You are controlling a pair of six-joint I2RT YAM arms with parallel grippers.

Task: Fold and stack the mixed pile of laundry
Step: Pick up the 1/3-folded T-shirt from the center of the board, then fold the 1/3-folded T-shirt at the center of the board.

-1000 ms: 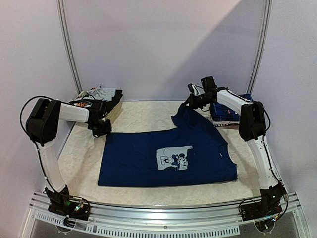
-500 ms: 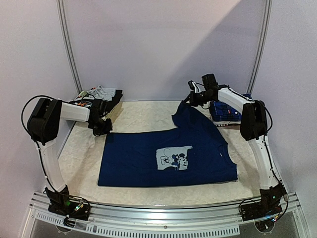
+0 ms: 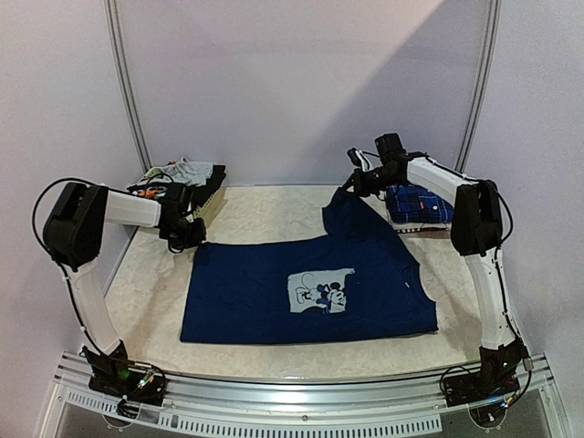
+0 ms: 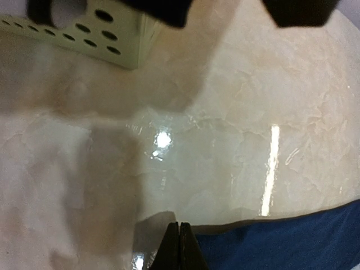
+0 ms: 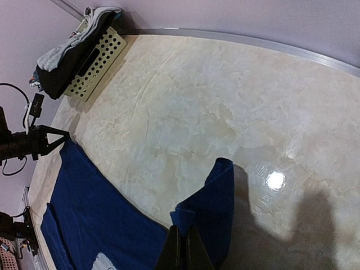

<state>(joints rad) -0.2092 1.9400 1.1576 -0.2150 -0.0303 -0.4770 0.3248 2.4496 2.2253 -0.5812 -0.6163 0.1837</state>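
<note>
Top: navy T-shirt [image 3: 265, 301] is lying flat mid-table [image 3: 265, 214], print up. Left gripper [image 3: 187, 234] is sitting at its far-left corner. Right gripper [image 3: 350, 187] is holding the far-right sleeve up off the table. Plaid shirt [image 3: 415, 201] is lying folded far right. Grey and black pieces [image 3: 187, 172] are piling on the basket [image 3: 212, 196] far left.

Left wrist: fingers [image 4: 171, 247] are pressing together at the shirt edge; can't tell if cloth is caught.

Right wrist: fingers [image 5: 174, 247] are clamping a raised navy fold.

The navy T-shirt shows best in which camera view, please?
Top external: the whole navy T-shirt shows, spread flat, one corner lifted. Left wrist catches only an edge; right wrist, the lifted corner and part beyond.
</note>
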